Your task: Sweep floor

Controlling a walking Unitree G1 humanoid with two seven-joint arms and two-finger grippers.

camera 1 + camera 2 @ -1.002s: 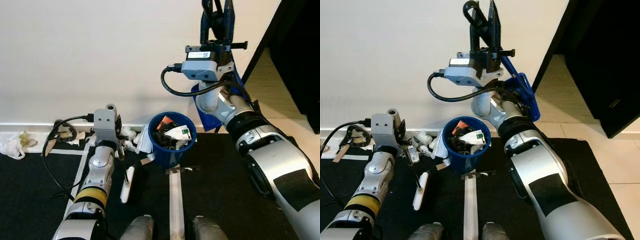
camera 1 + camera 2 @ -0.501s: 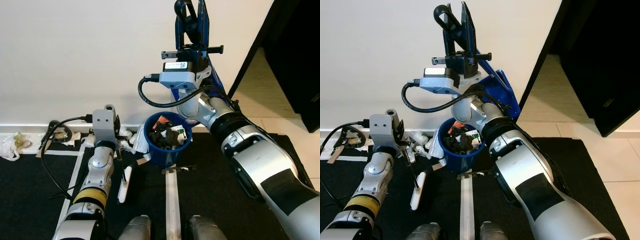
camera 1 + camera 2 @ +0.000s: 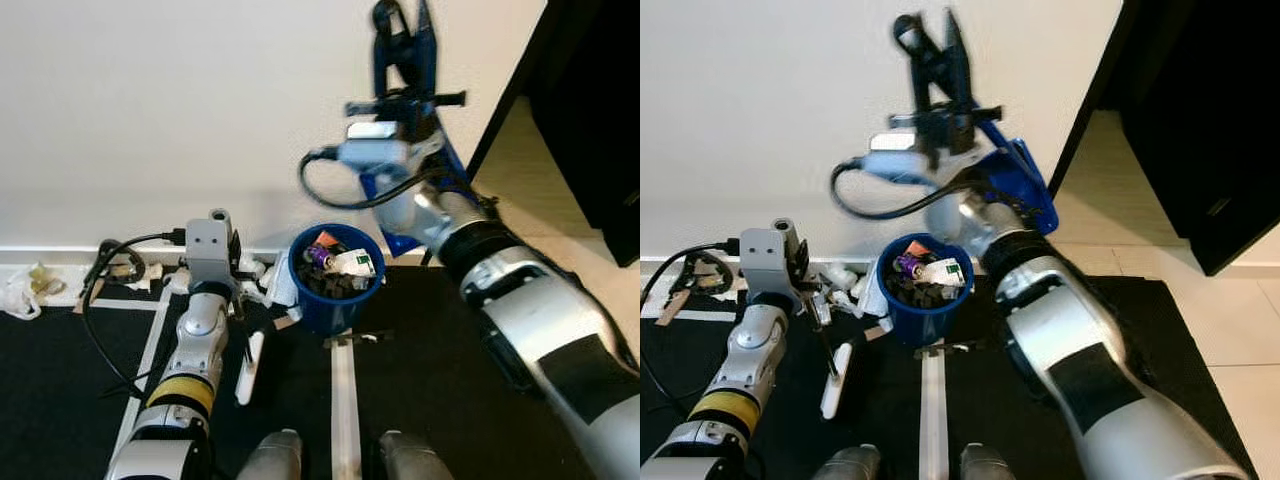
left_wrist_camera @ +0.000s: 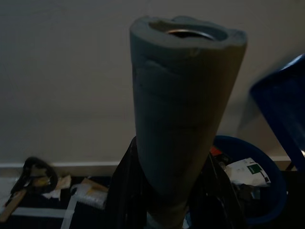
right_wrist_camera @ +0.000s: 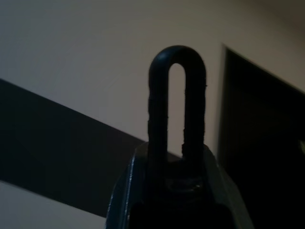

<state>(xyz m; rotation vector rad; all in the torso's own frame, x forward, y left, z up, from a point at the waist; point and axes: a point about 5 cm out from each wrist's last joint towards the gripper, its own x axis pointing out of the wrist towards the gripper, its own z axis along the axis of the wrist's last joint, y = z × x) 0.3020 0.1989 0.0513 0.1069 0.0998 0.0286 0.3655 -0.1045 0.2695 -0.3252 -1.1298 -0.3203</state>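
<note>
My right gripper (image 3: 940, 85) is raised against the wall, pinched on the black loop handle (image 5: 177, 102) of the blue dustpan (image 3: 1015, 185), which hangs tipped just above the blue bin (image 3: 335, 300) on the black floor mat (image 3: 60, 370) near its wall edge. To finish the tip well I judge I should keep the pan's lip over the bin's mouth so nothing falls back among the scraps by the baseboard. My left gripper (image 4: 164, 210) is clamped round the grey foam broom handle (image 4: 183, 109), held beside the bin.
</note>
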